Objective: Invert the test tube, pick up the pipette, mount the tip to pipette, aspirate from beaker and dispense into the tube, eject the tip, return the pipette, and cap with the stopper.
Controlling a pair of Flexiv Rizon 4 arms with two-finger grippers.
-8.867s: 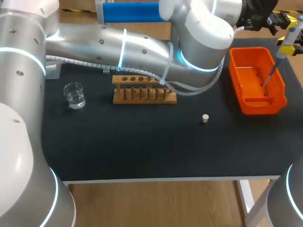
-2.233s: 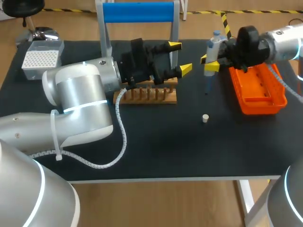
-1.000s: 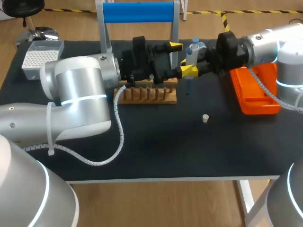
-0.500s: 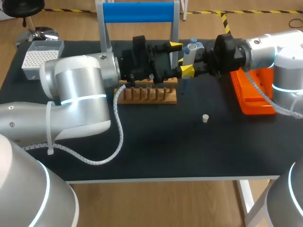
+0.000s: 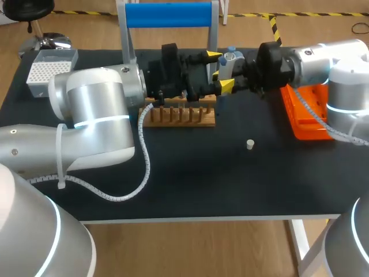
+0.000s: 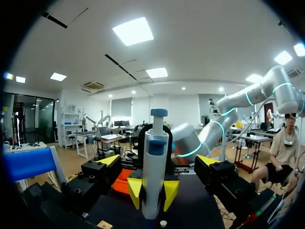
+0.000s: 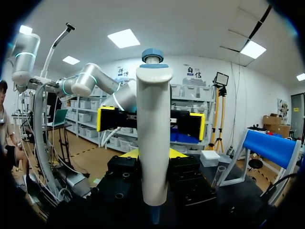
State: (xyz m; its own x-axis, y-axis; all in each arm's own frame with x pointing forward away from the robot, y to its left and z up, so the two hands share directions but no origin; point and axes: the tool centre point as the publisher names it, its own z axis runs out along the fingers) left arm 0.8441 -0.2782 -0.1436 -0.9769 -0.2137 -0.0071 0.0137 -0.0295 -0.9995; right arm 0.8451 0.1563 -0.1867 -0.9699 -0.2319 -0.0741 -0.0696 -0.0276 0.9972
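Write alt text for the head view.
Over a black table, the right claw holds a pipette between the open fingers of the left claw, near a wooden rack. A small stopper lies on the table; an orange tray sits to its right.

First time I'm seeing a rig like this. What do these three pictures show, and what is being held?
These are two robot arms working at a black table. The head view looks down from above. The two round pictures come from a camera on each arm's wrist, looking along its fingers. The right gripper is shut on a pipette and holds it between the open, yellow-tipped fingers of the left gripper, which are not gripping it. On the table are a wooden test tube rack, an orange bin, a small stopper and a tip box.
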